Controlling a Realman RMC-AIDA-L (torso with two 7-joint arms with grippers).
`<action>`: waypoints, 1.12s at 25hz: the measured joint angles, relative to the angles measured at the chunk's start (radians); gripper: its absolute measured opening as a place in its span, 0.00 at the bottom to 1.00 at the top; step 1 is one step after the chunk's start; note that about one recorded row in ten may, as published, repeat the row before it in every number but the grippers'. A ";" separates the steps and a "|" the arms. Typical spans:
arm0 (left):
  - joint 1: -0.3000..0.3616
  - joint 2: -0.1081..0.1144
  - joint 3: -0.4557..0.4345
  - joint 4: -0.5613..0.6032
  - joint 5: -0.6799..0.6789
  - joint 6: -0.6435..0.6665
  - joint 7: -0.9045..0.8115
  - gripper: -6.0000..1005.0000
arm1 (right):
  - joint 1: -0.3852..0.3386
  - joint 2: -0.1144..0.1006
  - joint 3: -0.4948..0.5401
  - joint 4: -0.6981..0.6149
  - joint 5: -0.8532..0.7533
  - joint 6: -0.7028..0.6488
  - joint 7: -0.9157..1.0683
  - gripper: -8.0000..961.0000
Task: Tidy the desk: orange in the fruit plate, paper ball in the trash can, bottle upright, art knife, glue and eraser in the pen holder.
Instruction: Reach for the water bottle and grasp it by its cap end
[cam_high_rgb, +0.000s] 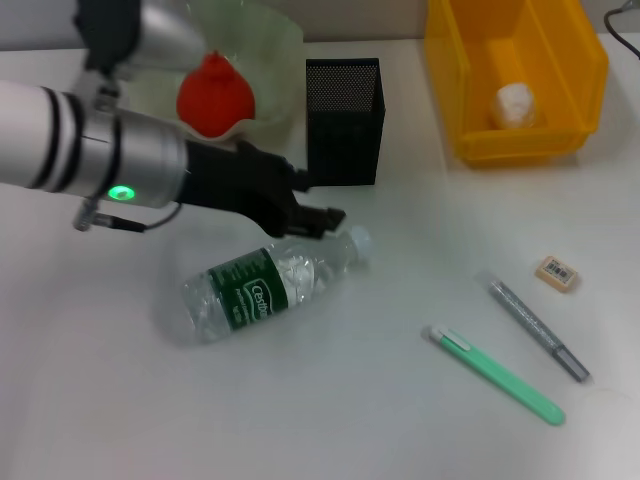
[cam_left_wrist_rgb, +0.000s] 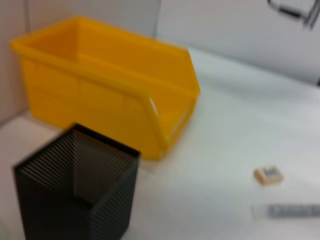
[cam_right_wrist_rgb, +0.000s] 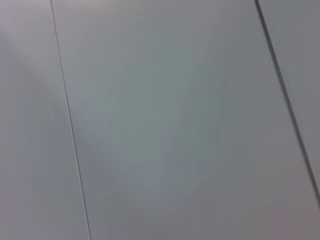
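Observation:
The bottle (cam_high_rgb: 268, 286) lies on its side on the desk, its white cap toward the pen holder (cam_high_rgb: 343, 122). My left gripper (cam_high_rgb: 318, 204) hovers open just above the bottle's neck, touching nothing that I can see. The orange (cam_high_rgb: 213, 95) rests in the fruit plate (cam_high_rgb: 278, 50). The paper ball (cam_high_rgb: 515, 104) sits inside the trash can (cam_high_rgb: 470, 60). The eraser (cam_high_rgb: 557, 273) lies at the right. A grey stick (cam_high_rgb: 537, 328) and a mint-green stick (cam_high_rgb: 495, 375) lie nearby; which is the art knife and which the glue I cannot tell. My right gripper is out of view.
The left wrist view shows the trash can (cam_left_wrist_rgb: 110, 100), the pen holder (cam_left_wrist_rgb: 75, 195), the eraser (cam_left_wrist_rgb: 268, 175) and the grey stick (cam_left_wrist_rgb: 290, 211). The right wrist view shows only a plain grey surface. My left arm covers part of the fruit plate.

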 joint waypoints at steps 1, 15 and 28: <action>-0.007 0.000 0.029 0.004 0.019 -0.006 -0.019 0.75 | -0.002 0.000 0.000 0.000 0.000 -0.001 0.001 0.85; -0.130 -0.009 0.295 -0.035 0.185 -0.166 -0.173 0.77 | -0.026 0.002 0.000 0.019 -0.005 -0.031 0.009 0.85; -0.230 -0.010 0.402 -0.122 0.280 -0.219 -0.287 0.77 | -0.043 0.003 0.004 0.040 -0.007 -0.053 0.005 0.86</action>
